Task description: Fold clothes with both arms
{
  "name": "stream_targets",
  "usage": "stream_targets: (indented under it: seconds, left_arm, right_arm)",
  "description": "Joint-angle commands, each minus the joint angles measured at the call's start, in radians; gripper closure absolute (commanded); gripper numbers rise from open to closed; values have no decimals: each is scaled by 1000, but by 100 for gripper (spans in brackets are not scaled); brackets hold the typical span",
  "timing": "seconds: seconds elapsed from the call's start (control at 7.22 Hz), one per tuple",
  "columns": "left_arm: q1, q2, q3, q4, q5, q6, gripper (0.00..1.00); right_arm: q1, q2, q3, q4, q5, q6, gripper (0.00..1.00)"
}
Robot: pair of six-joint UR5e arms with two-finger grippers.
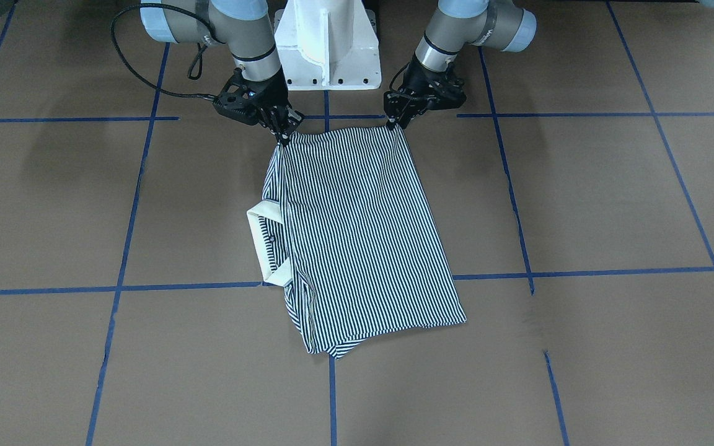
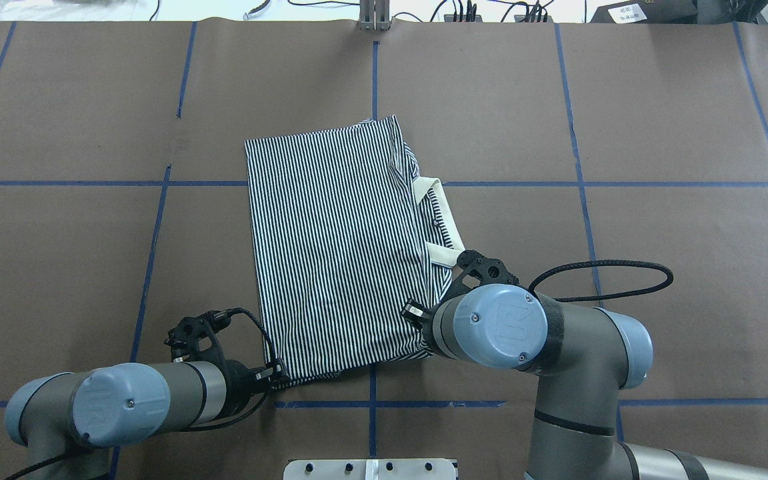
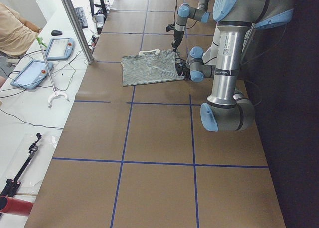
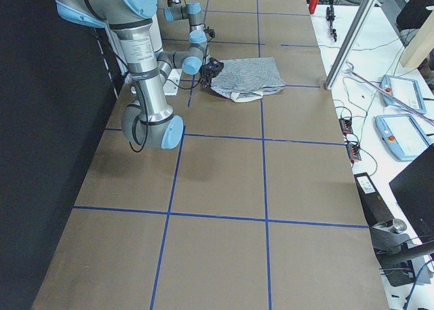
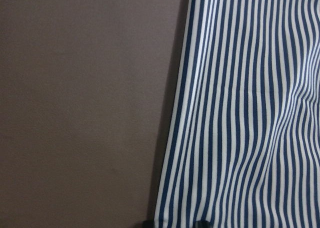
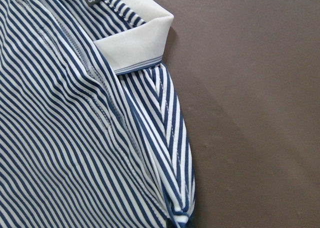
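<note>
The striped polo shirt [image 1: 357,235] lies folded lengthwise on the brown table, its cream collar [image 1: 267,238] sticking out on my right side. My left gripper [image 1: 396,126] is opening at the near corner of the shirt [image 2: 337,253] on my left. My right gripper [image 1: 284,137] is shut on the other near corner, by the sleeve fold. Overhead, the left gripper [image 2: 279,375] shows at the hem corner, while the right one shows beside its own wrist. In the wrist views the stripes [image 5: 240,113] and the brown table fill the frame.
The white pedestal base [image 1: 326,49] stands just behind both grippers. Blue tape lines [image 1: 518,272] divide the brown table top. Teach pendants [image 3: 30,73] and cables lie on a white side bench, where a person's shoulder [image 3: 15,33] shows.
</note>
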Motion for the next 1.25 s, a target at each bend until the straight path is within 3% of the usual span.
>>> stream_targets:
  seconds: [0.0, 0.28, 0.55, 0.83, 1.11]
  left_arm:
    - [2, -17, -8, 68, -2, 1, 50]
    - [3, -24, -2, 68, -2, 1, 69]
    - [3, -36, -7, 71, -3, 1, 100]
    - [2, -39, -18, 70, -5, 8, 100]
    - [-9, -33, -106, 99, -5, 8, 100]
  right_arm:
    - [0, -3, 8, 0, 0, 2, 100]
    - [0, -5, 8, 0, 0, 2, 100]
    - [0, -3, 7, 0, 0, 2, 100]
    - [0, -5, 7, 2, -2, 2, 100]
    - [-1, -47, 48, 0, -11, 11, 100]
